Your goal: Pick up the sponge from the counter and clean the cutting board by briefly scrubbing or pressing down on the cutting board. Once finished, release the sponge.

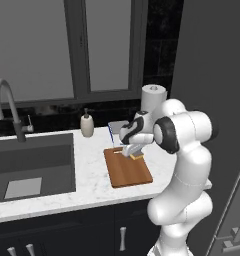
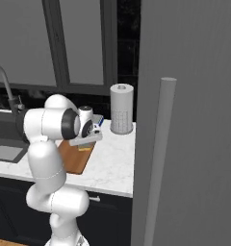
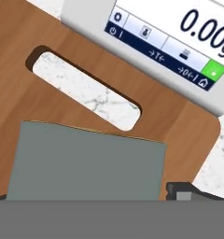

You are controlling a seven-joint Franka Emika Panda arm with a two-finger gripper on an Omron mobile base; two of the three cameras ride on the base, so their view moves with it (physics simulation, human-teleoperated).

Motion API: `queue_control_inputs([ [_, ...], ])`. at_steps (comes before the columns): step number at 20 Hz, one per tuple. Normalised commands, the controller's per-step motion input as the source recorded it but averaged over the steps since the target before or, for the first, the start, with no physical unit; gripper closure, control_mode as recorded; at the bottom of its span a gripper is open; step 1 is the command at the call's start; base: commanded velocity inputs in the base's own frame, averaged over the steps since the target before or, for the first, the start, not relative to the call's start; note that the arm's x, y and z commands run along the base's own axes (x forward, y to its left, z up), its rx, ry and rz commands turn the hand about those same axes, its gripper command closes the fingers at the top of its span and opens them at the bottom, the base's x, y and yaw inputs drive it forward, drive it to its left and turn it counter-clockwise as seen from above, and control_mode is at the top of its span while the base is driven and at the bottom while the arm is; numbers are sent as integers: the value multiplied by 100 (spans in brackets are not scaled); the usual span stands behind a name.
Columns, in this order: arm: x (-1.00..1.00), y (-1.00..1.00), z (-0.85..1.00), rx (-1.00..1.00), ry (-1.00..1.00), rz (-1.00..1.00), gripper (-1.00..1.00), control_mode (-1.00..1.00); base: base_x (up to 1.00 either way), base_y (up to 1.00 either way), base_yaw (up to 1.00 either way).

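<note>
Sponge [image 3: 86, 161] on the cutting board [image 3: 20, 70], seen from above along the gripper [image 1: 130, 150]. The sponge lies flat directly beneath the hand, grey-blue face up, with a thin yellow line showing along its far edge; in the left base view a yellow sliver appears just under the hand on the board's far end. Ahead of the sponge is the board's slot handle [image 3: 88, 88], through which the marble counter [image 3: 223, 154] shows, and beyond that, touching or just overlapping the board's end, stands a digital kitchen scale [image 3: 174, 42].

One dark fingertip [image 3: 184, 190] stands just off the sponge's side edge, apart from it; only a dark sliver of the other is visible, beyond the sponge's opposite side. The jaws are judged to be spread wide and holding nothing, though the frames alone do not settle this.

Handling, as a judgement: the sponge is light, soft and compressible, not fragile, and best taken across its short sides.

The arm is folded forward over the counter, wrist bent so the hand points steeply down at the board.
</note>
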Motion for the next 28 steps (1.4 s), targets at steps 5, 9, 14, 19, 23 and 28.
queue_control_inputs([
  [5,-7,6,18,0,-7,-2,-100,-100,0,0,0],
  [9,-24,29,5,0,-10,0,-100,-100,0,0,0],
  [14,-1,2,-68,0,-29,0,-100,-100,0,0,0],
  [19,-16,-13,-22,29,-63,4,-100,-100,0,0,0],
  [23,0,-6,-49,31,-59,7,-100,-100,0,0,0],
  [28,-1,-18,-42,14,-14,0,-100,-100,0,0,0],
])
